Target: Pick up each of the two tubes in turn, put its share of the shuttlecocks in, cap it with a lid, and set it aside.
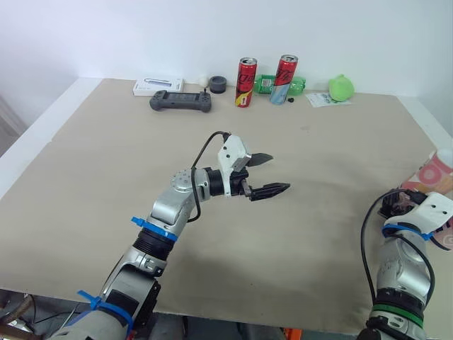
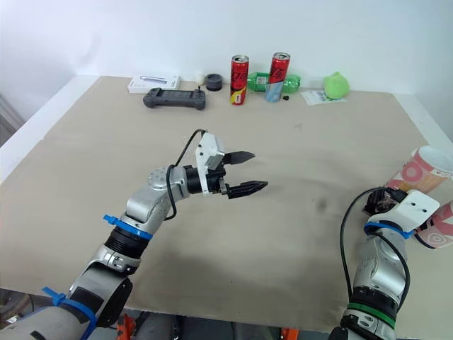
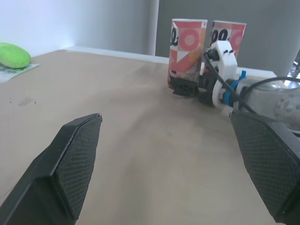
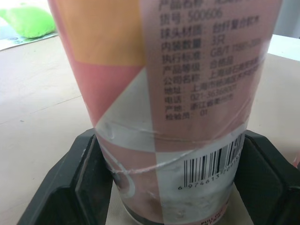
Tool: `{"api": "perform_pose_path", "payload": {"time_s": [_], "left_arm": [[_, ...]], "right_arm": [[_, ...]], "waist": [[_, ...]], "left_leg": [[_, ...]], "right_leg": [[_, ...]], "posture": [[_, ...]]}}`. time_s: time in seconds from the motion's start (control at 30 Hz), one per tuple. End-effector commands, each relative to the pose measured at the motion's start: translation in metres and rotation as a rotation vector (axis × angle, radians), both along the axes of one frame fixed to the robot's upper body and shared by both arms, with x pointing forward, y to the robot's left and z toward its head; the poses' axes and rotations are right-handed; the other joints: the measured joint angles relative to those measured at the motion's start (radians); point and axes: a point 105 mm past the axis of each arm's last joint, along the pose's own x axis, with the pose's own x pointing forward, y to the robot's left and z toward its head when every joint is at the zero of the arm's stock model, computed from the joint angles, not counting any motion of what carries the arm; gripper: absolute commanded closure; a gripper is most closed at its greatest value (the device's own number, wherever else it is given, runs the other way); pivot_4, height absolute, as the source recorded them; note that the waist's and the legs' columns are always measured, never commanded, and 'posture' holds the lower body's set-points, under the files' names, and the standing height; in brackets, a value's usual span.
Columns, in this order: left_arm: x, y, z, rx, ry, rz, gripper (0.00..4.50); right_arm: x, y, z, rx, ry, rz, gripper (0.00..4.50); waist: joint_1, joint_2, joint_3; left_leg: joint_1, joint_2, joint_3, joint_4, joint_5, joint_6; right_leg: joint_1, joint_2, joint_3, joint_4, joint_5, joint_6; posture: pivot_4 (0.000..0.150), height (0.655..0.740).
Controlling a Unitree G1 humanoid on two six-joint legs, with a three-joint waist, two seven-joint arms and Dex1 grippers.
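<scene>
**Right arm had the first tube, left arm stood ready**

Over at 3 o'clock, right on the edge of the worktop [image 1: 106, 177], the right gripper [image 4: 169, 154] was on a pink tube [image 4: 168, 70]. Its jaws sat one on each side, low by the barcode, and from the wrist view they looked clamped against it. A low hold made sense, I'd say: it left the tube's upper end free for loading and capping. The tube stood upright on the worktop, not yet lifted as far as could be judged. The second tube [image 3: 229, 33] stood just beside it, on the side nearer the robot, untouched and waiting its turn.

The left gripper [image 1: 279, 172] hung above the middle of the worktop, jaws wide apart and empty, pointing toward 3 o'clock at the pair of tubes. That read as a ready stance, placed to feed or steady whatever the right arm brought in.

Along the 12 o'clock edge two cans [image 1: 245, 82], a game controller [image 1: 180, 101] and a green ball [image 1: 341, 87] sat well apart from the action, out of the arms' way.
</scene>
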Motion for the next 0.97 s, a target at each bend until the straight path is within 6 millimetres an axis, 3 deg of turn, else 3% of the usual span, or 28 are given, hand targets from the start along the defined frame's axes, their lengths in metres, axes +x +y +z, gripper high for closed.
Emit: {"api": "perform_pose_path", "payload": {"time_s": [0.03,0.27,0.37,0.5,0.63,0.73,0.83,0.97], "left_arm": [[-0.004,0.005,0.007,-0.013,-0.040,-0.003,0.00],[-0.002,0.020,0.002,-0.002,-0.040,0.040,0.00],[-0.002,0.034,-0.003,0.000,-0.028,0.074,0.00],[-0.002,0.061,-0.007,-0.027,-0.008,0.165,0.00],[-0.002,0.103,-0.020,0.009,-0.018,0.344,0.00],[-0.007,0.138,-0.033,0.062,-0.027,0.468,0.00],[-0.015,0.158,-0.038,0.086,-0.017,0.529,0.00],[-0.026,0.164,-0.044,0.100,0.004,0.547,0.00]], "right_arm": [[-0.008,-0.002,0.003,-0.005,-0.017,-0.004,0.17],[-0.026,0.019,0.017,-0.075,-0.029,0.063,0.06],[-0.038,0.042,0.017,-0.093,-0.014,0.128,0.06],[-0.045,0.085,0.016,-0.104,0.002,0.316,0.06],[-0.041,0.167,0.023,-0.177,0.013,0.814,0.06],[-0.039,0.198,0.024,-0.191,0.037,1.030,0.06],[-0.035,0.210,0.025,-0.185,0.042,1.123,0.06],[-0.030,0.216,0.021,-0.171,0.052,1.164,0.06]], "waist": [[0.002,0.000,0.000],[0.002,0.000,0.000],[0.002,0.001,-0.001],[0.000,0.002,-0.001],[-0.002,0.002,-0.001],[0.001,0.001,-0.001],[0.012,-0.001,0.000],[0.017,-0.002,0.000]], "left_leg": [[0.000,0.000,0.000,0.000,0.000,0.000],[0.000,0.000,0.000,-0.001,0.000,0.000],[0.000,0.000,0.000,-0.001,0.000,0.000],[0.001,0.002,0.000,-0.002,0.000,0.000],[0.002,0.002,0.001,-0.001,0.000,0.000],[0.003,0.003,0.001,-0.001,0.000,0.001],[0.002,0.003,0.001,0.000,0.001,0.001],[-0.001,0.002,0.001,0.000,0.001,0.001]], "right_leg": [[0.000,0.000,0.000,0.000,0.000,0.000],[0.000,0.000,0.000,0.000,-0.001,0.000],[-0.001,0.000,0.000,0.000,-0.001,0.000],[-0.001,0.001,0.000,0.000,-0.002,-0.001],[-0.001,0.000,0.000,0.000,-0.003,-0.004],[0.000,0.000,0.000,0.000,-0.003,-0.004],[0.000,0.000,-0.001,0.000,-0.003,-0.004],[-0.001,-0.001,-0.001,0.000,-0.004,-0.006]], "posture": [[0.150,0.7400],[0.150,0.7400],[0.150,0.7400],[0.150,0.7400],[0.150,0.7400],[0.150,0.7400],[0.150,0.7400],[0.150,0.7400]]}}
